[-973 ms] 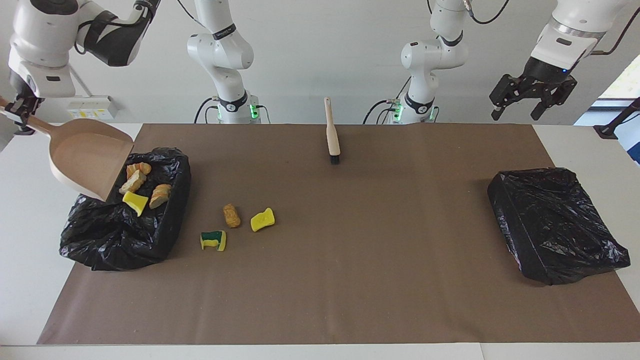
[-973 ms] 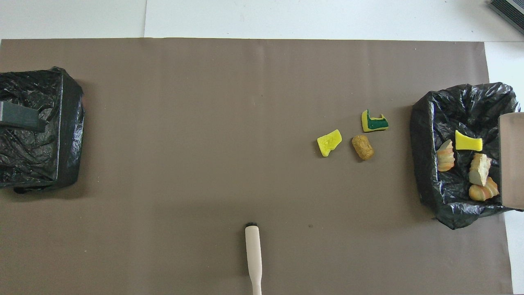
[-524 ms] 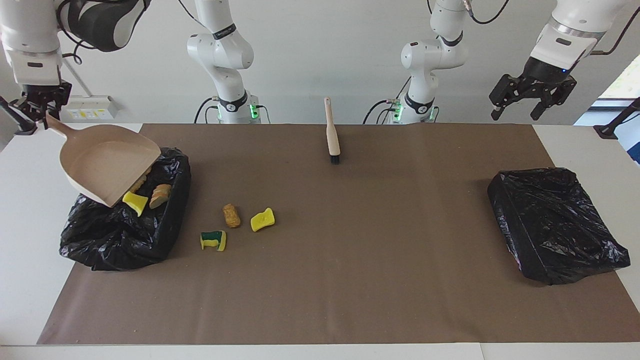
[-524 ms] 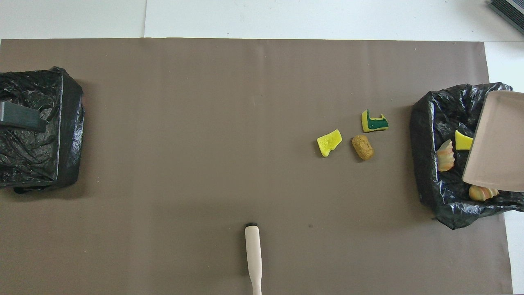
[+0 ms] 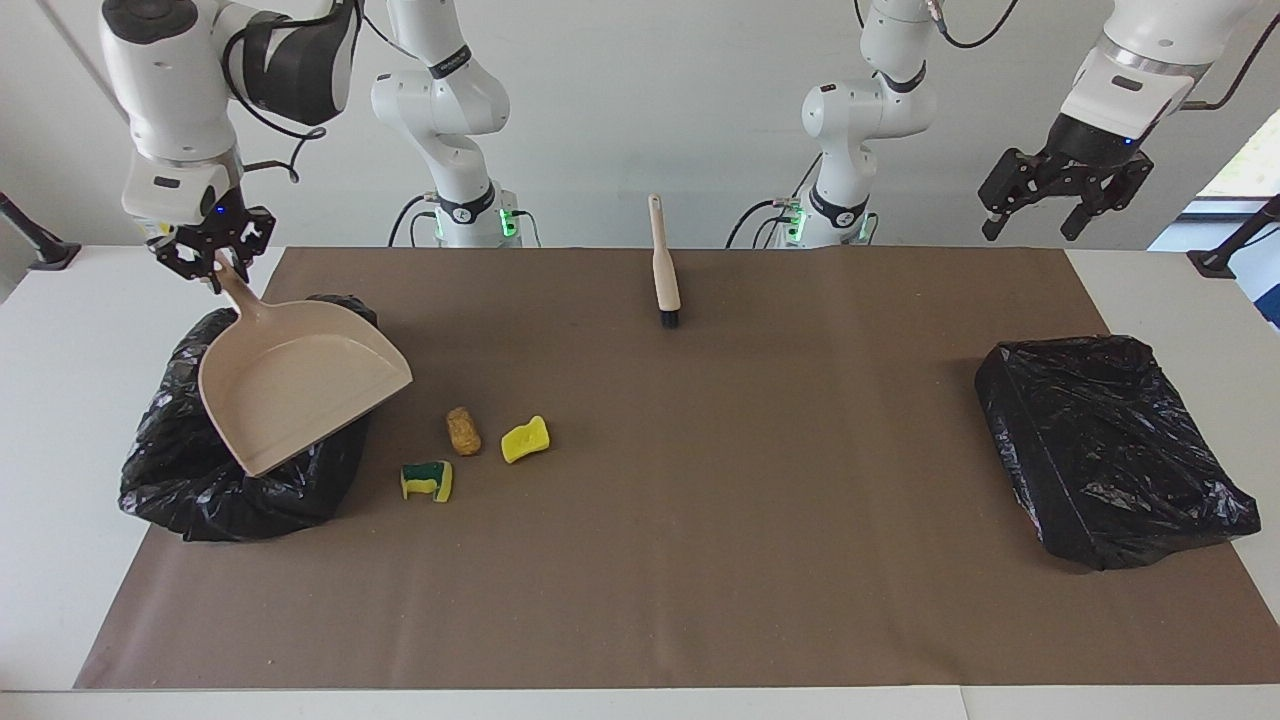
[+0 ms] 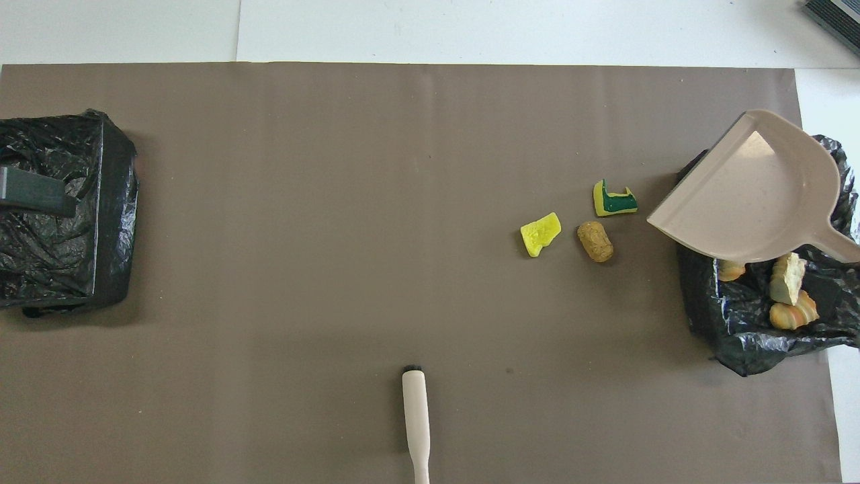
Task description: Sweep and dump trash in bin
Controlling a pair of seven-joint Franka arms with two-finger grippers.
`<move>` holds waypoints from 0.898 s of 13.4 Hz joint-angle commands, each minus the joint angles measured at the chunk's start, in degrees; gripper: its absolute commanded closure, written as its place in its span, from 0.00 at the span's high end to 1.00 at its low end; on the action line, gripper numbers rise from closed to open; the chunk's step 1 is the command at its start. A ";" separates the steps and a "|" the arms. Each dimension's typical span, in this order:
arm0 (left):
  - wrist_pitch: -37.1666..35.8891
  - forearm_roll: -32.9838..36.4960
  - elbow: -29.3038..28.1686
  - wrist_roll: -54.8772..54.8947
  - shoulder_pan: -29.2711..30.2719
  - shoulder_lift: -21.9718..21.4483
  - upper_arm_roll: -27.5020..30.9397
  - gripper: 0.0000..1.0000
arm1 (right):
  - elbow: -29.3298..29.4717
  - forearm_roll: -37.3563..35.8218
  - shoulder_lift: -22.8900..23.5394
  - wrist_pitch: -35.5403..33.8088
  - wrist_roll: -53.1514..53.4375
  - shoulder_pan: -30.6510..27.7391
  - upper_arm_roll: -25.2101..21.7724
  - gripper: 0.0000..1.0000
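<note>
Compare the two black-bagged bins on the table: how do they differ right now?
The bin at the right arm's end holds tan foam scraps; the bin at the left arm's end shows none. The dustpan hangs over the first; the left end effector is over the second. Both are lined with black plastic.

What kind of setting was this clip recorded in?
Most likely a robotics lab test bench: white robot arms stand at a white table covered by a brown paper mat, with staged foam trash scraps and black bag-lined bins.
</note>
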 commanded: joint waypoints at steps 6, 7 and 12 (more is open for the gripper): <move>-0.76 0.64 -0.60 -0.03 0.58 -0.77 -0.43 1.00 | 4.62 11.15 11.88 0.65 47.72 22.79 -0.05 0.00; -0.76 0.64 -0.60 -0.03 0.58 -0.77 -0.43 1.00 | 6.90 12.73 14.78 1.71 52.73 25.86 -0.05 0.00; -0.85 0.64 -0.60 -0.03 0.58 -0.77 -0.43 1.00 | 17.00 18.46 27.26 6.02 67.96 34.32 0.04 0.00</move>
